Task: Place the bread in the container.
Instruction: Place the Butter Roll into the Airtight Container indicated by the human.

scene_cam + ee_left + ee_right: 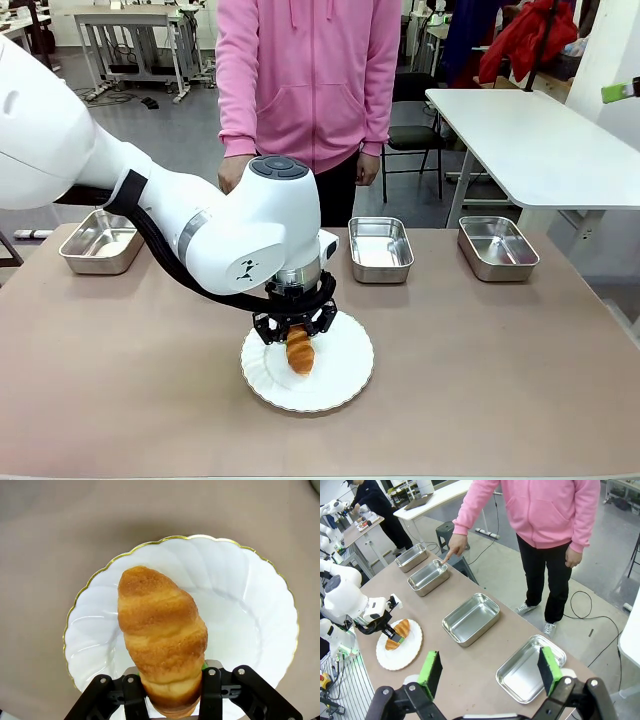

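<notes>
The bread (160,630), a golden-brown croissant, lies on a white scallop-edged plate (250,610) at the table's near middle. My left gripper (298,345) reaches straight down and is shut on the bread's far end, one green pad on each side. The right wrist view shows the same grip, with the bread (400,630) on the plate (412,647). The container (428,576), a shallow steel tray, stands at the far edge, and the person's finger (445,557) points at its rim. My right gripper (490,672) hangs open high above the table's right end, holding nothing.
Three more steel trays stand along the far edge: far left (100,240), right of middle (380,248) and right (497,246). A person in a pink hoodie (310,80) stands behind the table. My left arm (230,230) hides the pointed-at tray in the front view.
</notes>
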You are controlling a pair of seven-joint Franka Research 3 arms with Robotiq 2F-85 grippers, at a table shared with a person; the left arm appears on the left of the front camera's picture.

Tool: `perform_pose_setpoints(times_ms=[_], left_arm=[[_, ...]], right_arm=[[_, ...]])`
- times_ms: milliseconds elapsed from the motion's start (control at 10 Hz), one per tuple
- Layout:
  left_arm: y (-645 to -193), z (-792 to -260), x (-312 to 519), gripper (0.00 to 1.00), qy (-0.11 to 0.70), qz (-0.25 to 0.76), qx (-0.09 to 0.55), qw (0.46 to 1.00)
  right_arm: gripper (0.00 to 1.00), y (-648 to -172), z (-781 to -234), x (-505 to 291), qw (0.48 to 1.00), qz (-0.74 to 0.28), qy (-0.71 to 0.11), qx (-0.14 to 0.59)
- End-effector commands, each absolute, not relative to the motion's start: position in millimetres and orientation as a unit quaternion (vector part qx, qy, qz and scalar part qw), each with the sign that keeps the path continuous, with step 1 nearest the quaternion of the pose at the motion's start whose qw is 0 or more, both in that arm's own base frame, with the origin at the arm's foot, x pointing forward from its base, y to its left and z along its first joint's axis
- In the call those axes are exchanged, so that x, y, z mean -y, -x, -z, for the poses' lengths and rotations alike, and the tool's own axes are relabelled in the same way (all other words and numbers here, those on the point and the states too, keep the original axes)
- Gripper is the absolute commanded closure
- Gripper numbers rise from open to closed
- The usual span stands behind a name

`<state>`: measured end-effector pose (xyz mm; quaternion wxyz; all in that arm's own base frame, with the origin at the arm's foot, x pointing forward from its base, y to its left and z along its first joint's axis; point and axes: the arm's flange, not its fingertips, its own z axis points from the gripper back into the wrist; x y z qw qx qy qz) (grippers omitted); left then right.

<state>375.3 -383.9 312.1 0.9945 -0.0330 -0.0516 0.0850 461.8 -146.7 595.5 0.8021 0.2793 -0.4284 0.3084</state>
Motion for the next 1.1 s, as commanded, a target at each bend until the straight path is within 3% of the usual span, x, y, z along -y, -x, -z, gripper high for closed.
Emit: perform_pose_setpoints(times_ms=[0, 500, 1000], left_arm=[[-375, -312, 384, 0.73, 0.033, -0.085, 0.052, 0.994], [-431, -409, 325, 0.74, 0.055, -0.047, 0.099, 0.993], [-552, -423, 242, 0.74, 0.102, 0.025, 0.076, 0.992]], right_arm=[[0.0, -461, -596, 145, 0.799, -0.309, -0.28, 0.433], [0.0, -461, -596, 145, 0.799, -0.309, -0.28, 0.433], [0.0, -461, -596, 145, 0.799, -0.309, -0.28, 0.433]])
